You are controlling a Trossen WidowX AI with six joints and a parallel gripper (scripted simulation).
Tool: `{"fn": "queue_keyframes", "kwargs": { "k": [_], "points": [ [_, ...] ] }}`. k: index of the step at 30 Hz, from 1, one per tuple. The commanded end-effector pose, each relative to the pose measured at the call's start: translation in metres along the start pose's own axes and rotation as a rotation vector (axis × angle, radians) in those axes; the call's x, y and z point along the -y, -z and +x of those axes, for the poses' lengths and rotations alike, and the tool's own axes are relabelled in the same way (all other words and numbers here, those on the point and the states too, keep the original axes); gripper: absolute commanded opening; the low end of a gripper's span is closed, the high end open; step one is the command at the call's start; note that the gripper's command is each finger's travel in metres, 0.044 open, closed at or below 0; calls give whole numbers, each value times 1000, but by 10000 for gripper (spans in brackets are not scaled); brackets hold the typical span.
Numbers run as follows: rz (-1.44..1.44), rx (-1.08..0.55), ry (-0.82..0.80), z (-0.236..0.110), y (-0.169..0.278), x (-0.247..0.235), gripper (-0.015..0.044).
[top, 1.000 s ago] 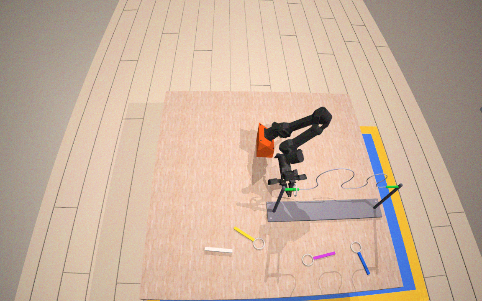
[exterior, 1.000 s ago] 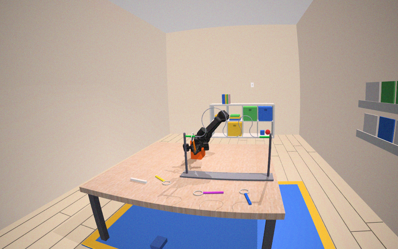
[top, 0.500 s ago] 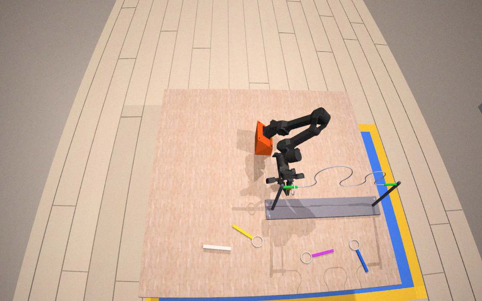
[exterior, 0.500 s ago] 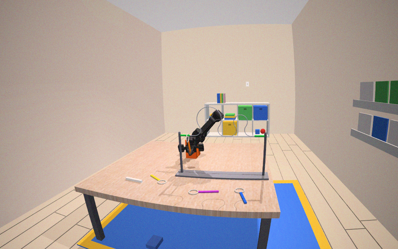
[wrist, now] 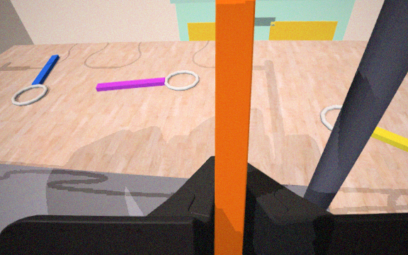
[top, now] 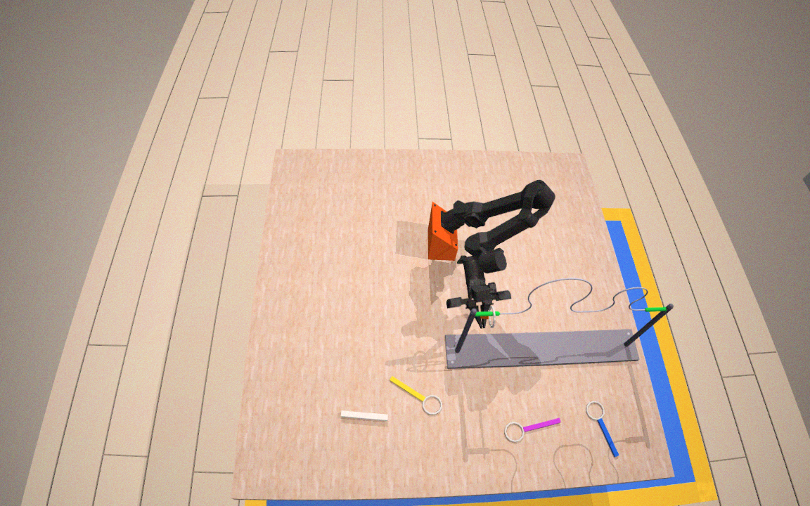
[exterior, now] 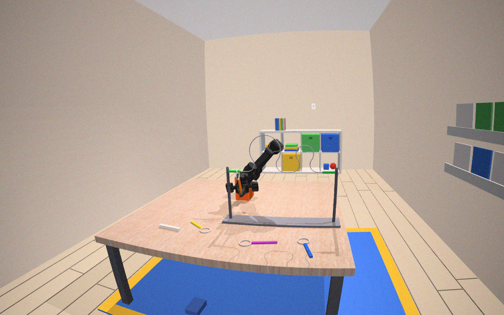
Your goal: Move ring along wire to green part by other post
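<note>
The gripper is clamped narrowly on the orange handle, which stands upright between the two black fingers and runs up out of the wrist view. The ring itself is out of that view; in the top view it is too small to make out, though the handle hangs just below the green sleeve at the near post, so the ring sits on the green part there. Just to the right of the fingers in the wrist view, the dark post slants upward, close beside the handle but apart from it. Directly under the fingers lies the grey base plate, crossed by shadows of the wire.

Beyond the fingers, on the wooden table, lie three spare rings: one with a yellow handle to the right behind the post, one with a magenta handle ahead and left, and one with a blue handle farther left.

Away to the side of the fingers, the thin grey wire snakes in loops to the far green sleeve and the other post. A white bar lies well apart on the table.
</note>
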State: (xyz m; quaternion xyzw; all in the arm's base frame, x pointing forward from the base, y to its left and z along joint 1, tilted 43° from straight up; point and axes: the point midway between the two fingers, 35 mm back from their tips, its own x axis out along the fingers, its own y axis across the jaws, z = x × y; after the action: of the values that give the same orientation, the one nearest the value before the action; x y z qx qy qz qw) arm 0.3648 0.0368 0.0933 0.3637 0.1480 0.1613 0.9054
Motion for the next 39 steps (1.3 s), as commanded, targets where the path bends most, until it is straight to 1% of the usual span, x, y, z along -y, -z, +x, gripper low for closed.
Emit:
{"fn": "queue_keyframes", "kwargs": {
  "k": [1,10,25,39],
  "points": [
    [0,0,0,0,0,0,-71],
    [0,0,0,-2,0,0,160],
    [4,-1,5,-49,0,1,160],
    [4,-1,5,-50,0,1,160]
  ]
}}
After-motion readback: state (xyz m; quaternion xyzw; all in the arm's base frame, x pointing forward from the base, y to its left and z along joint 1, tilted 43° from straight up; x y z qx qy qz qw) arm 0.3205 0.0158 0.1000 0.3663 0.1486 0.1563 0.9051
